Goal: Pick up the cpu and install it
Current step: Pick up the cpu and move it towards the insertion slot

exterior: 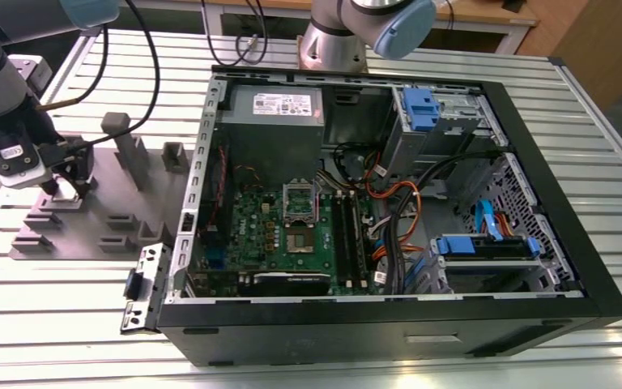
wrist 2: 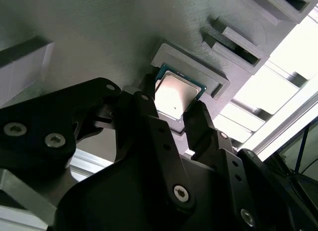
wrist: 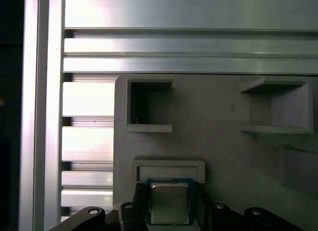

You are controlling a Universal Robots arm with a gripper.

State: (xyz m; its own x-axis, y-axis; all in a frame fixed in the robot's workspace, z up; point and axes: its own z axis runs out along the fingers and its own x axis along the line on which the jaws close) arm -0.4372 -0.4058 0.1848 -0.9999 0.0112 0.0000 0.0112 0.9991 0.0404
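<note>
Gripping the cpu (wrist 2: 175, 93) by 2 opposite edges, the tool (wrist 2: 174, 101) has its black fingers (wrist 2: 201, 122) narrowed against the chip's sides, as both wrist views show. The chip sits between the fingertips just at the raised grey pocket (wrist: 169, 170) of the fixture tray (exterior: 111, 215). Whether it has cleared that pocket or rests on it, I cannot tell. In the exterior view the tool works at this tray, on the slatted desk (exterior: 62, 312) at the exterior view's left, well apart from the open computer case (exterior: 576, 243).

By my judgement the pick-up is about done and the install is not yet begun. The motherboard (exterior: 257, 231) lies inside the case, and its socket frame (exterior: 300, 194) stands hinged up above the socket (exterior: 300, 239), far from the chip.

As for writing, the grey metal box (exterior: 273, 134) at the far end of the case carries a white label (exterior: 279, 103), but its print is too small to read. The chip's silvery top shows no marking I can make out.
</note>
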